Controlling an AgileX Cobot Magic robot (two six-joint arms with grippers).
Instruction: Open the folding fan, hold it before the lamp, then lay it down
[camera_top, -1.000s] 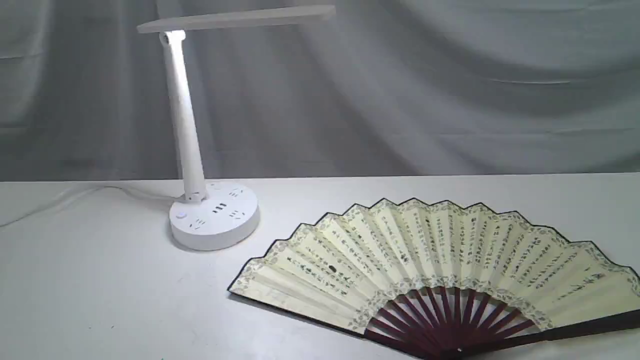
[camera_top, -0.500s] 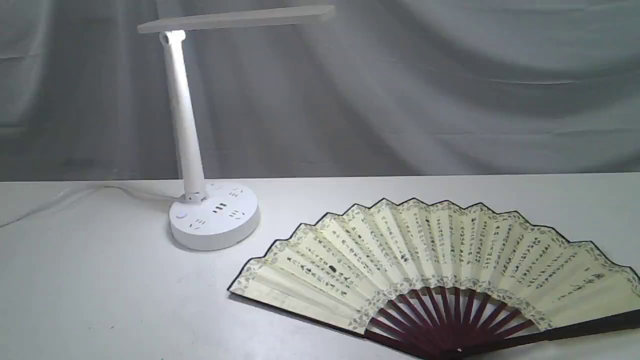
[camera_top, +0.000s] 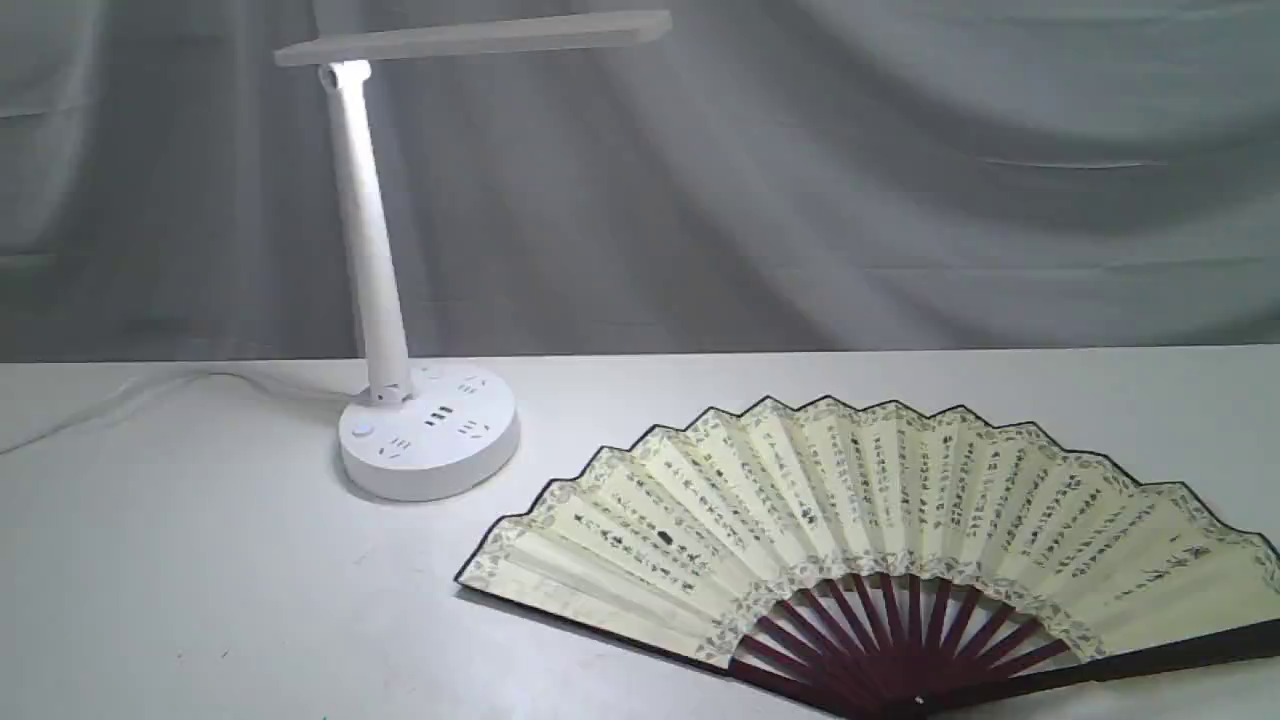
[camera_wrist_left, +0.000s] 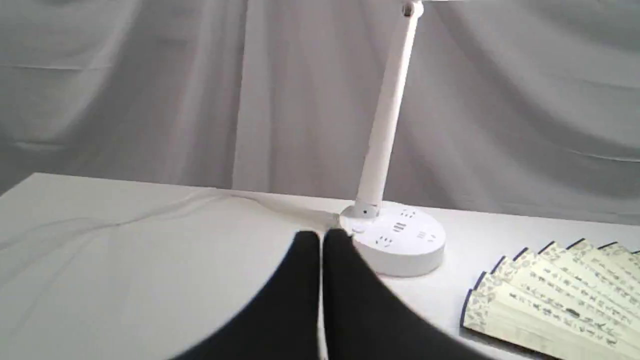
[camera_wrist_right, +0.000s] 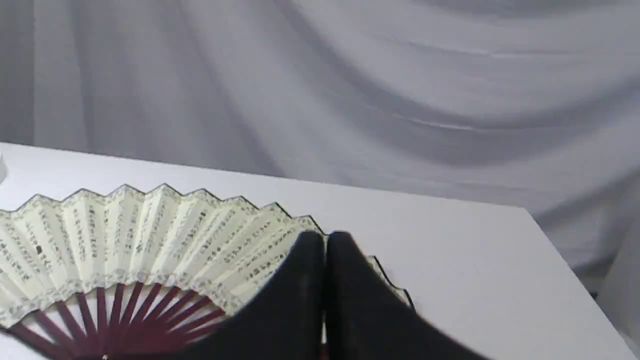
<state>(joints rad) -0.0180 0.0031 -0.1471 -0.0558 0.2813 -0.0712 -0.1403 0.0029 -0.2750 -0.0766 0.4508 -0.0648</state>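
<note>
The folding fan (camera_top: 850, 510) lies fully spread and flat on the white table (camera_top: 200, 580), cream pleats with black calligraphy, maroon ribs toward the front edge. It also shows in the left wrist view (camera_wrist_left: 555, 295) and the right wrist view (camera_wrist_right: 150, 235). The white lamp (camera_top: 370, 260) stands at the left, its round socket base (camera_top: 430, 445) left of the fan, its bar head (camera_top: 470, 35) overhead. Neither gripper appears in the exterior view. My left gripper (camera_wrist_left: 320, 237) is shut and empty, held high, well short of the lamp base (camera_wrist_left: 400, 242). My right gripper (camera_wrist_right: 325, 240) is shut and empty, held high, short of the fan.
A white cable (camera_top: 120, 395) runs from the lamp base to the left across the table. Grey draped cloth (camera_top: 900, 180) hangs behind. The table's right edge (camera_wrist_right: 565, 270) shows in the right wrist view.
</note>
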